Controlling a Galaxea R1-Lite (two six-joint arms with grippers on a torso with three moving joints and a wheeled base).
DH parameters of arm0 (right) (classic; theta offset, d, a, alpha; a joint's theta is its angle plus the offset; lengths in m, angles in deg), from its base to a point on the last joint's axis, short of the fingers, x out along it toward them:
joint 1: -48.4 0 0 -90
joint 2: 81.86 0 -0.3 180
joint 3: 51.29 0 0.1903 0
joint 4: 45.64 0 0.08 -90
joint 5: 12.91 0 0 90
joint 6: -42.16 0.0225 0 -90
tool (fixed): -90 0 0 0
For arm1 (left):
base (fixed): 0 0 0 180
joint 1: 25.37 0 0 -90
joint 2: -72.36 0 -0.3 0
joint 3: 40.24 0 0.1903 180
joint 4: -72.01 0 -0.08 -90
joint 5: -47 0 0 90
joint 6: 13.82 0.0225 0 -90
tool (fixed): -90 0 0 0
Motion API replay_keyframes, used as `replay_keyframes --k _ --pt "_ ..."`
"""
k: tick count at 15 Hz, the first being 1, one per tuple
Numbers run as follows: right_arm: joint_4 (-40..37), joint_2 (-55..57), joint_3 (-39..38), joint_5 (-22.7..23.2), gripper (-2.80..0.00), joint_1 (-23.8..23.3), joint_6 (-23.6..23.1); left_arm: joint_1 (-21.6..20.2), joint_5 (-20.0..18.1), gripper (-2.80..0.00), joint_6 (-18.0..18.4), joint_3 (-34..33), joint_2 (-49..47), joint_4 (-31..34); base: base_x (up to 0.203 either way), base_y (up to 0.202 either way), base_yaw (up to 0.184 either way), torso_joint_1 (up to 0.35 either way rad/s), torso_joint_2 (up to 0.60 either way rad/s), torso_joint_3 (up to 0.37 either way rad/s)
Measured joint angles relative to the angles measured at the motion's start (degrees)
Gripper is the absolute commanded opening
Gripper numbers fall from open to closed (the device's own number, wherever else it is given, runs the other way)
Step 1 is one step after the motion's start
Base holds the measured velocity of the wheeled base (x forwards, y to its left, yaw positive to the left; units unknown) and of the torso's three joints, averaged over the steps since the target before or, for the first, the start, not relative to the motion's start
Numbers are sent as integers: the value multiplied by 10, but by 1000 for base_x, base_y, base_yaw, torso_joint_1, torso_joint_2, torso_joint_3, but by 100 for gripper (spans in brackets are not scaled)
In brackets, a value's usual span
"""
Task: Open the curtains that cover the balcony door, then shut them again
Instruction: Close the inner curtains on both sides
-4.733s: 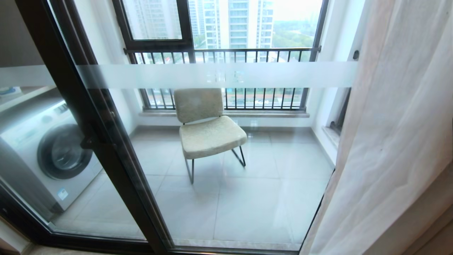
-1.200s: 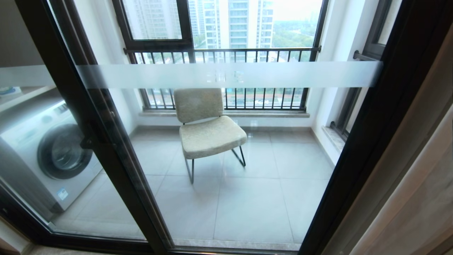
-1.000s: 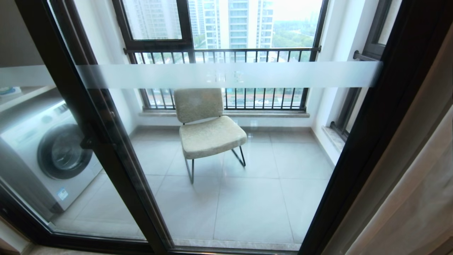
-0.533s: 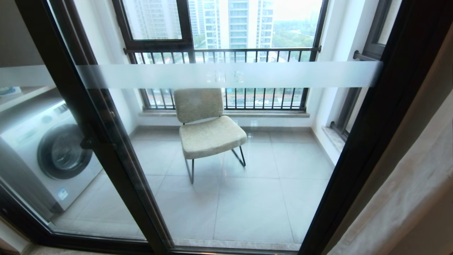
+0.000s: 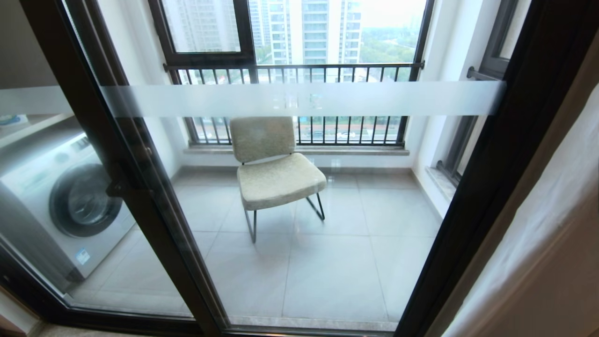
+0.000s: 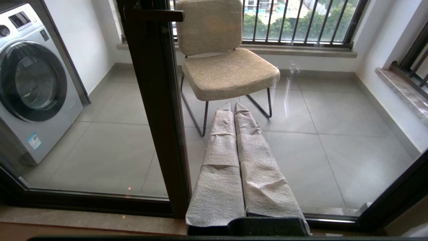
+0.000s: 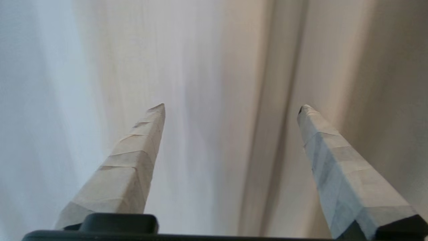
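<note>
Since the earliest head frame, curtains (image 5: pixel 552 224) have withdrawn from the right-hand glass to the picture's 4 o'clock edge; within the last second a white sheer fold has spread higher along that edge.

Balcony door (image 5: pixel 140 187): dark-framed glass panels with frosted band (image 5: pixel 299 99), uncovered across the head view, from 9 o'clock to 3 o'clock.

Behind the glass: chair (image 5: pixel 276 168) at centre; washing machine (image 5: pixel 70 206) at 9 o'clock; barred window (image 5: pixel 295 70) at 12 o'clock.

Right gripper (image 7: pixel 230 108): fingers spread wide, holding nothing; pale curtain folds (image 7: pixel 234 67) fill its wrist view, contact not discernible.

Left gripper (image 6: pixel 234 107): wrapped fingers pressed together, empty, pointing towards the chair (image 6: pixel 227 67) through the glass; door frame post (image 6: pixel 153 100) just beside.
</note>
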Motion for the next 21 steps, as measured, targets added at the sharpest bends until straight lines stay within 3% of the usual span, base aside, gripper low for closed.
replay_keyframes --k 9,14,17,18,21 --pt "9 -242 -251 -4 0 8 3 0 0 -280 0 0 0 0 0 0 0 0 0 0" --pt "8 -298 -295 -22 0 83 -4 0 0 -280 0 0 0 0 0 0 0 0 0 0" --pt "9 -317 -308 -76 0 159 -30 0 0 -280 0 0 0 0 0 0 0 0 0 0" --pt "9 -323 -311 -100 -280 189 -43 0 0 -280 0 0 0 0 0 0 0 0 0 0" --pt "10 -341 -316 -142 -280 268 -69 0 0 -280 0 0 0 0 0 0 0 0 0 0"
